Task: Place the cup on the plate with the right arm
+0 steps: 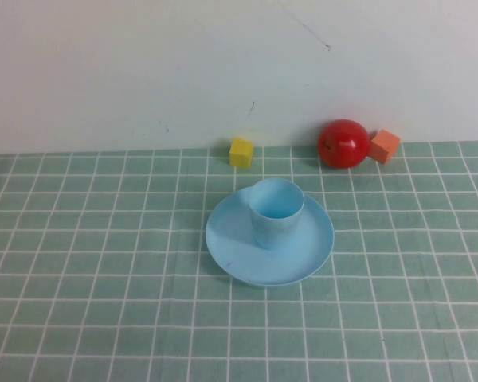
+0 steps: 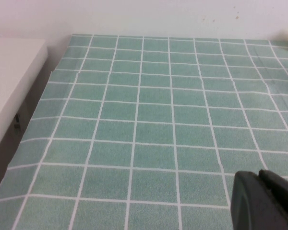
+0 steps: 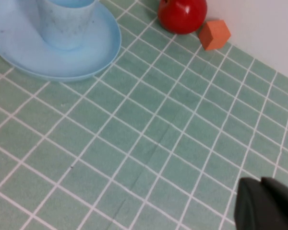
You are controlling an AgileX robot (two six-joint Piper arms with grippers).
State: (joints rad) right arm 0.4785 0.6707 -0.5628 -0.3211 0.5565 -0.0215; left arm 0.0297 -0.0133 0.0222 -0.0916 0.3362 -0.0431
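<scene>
Cup (image 1: 276, 212) stands upright on the plate (image 1: 239, 255); placement looks complete, with only parking remaining. Right hand (image 3: 269, 206) sits clear of the plate, holding nothing. Left hand (image 2: 265, 201) sits over bare counter (image 2: 134, 120). Finger spread of either: fully shut.

You face a plain white wall (image 1: 143, 72) at the far side, marked by a few faint scuffs. A green checked tablecloth (image 1: 103, 302) with white lines covers the table, and a white surface (image 2: 9, 81) borders its left edge.
</scene>
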